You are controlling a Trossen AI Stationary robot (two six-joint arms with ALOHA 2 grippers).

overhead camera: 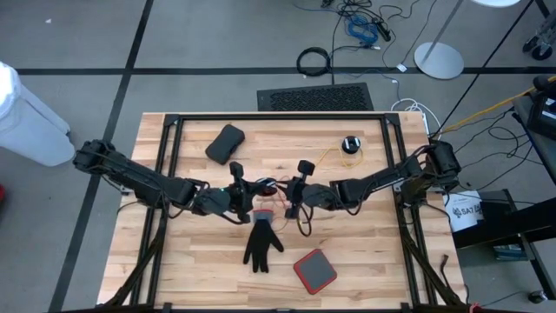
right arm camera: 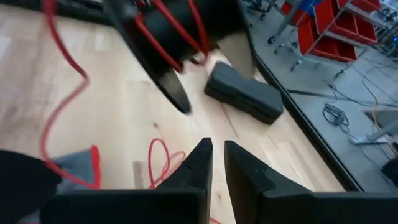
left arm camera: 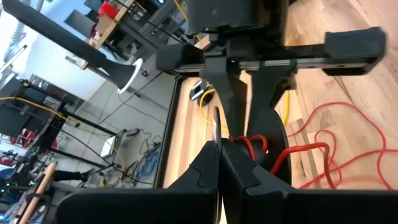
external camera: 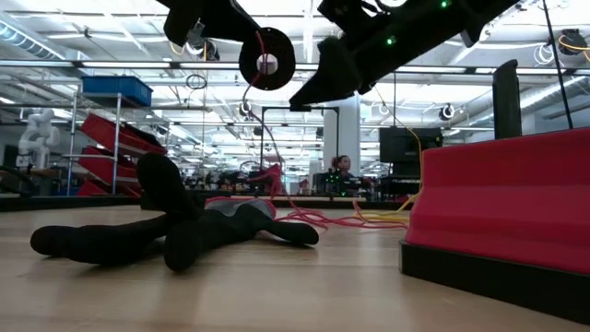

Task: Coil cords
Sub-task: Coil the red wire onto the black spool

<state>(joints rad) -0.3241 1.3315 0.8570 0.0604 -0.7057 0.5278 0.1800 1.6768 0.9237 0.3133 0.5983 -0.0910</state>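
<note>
Only partial dark letters, seemingly "SAZ", show on a white bucket (overhead camera: 463, 211) just beside the worktop (overhead camera: 365, 261); nothing else is legible.

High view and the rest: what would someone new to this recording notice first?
Both arms meet over the middle of the wooden table, the left pincer shut on a black round spool wound with thin red cord, held up in the air. The right pincer, slightly parted, is close by. Below lie a black glove and a red square case.
</note>
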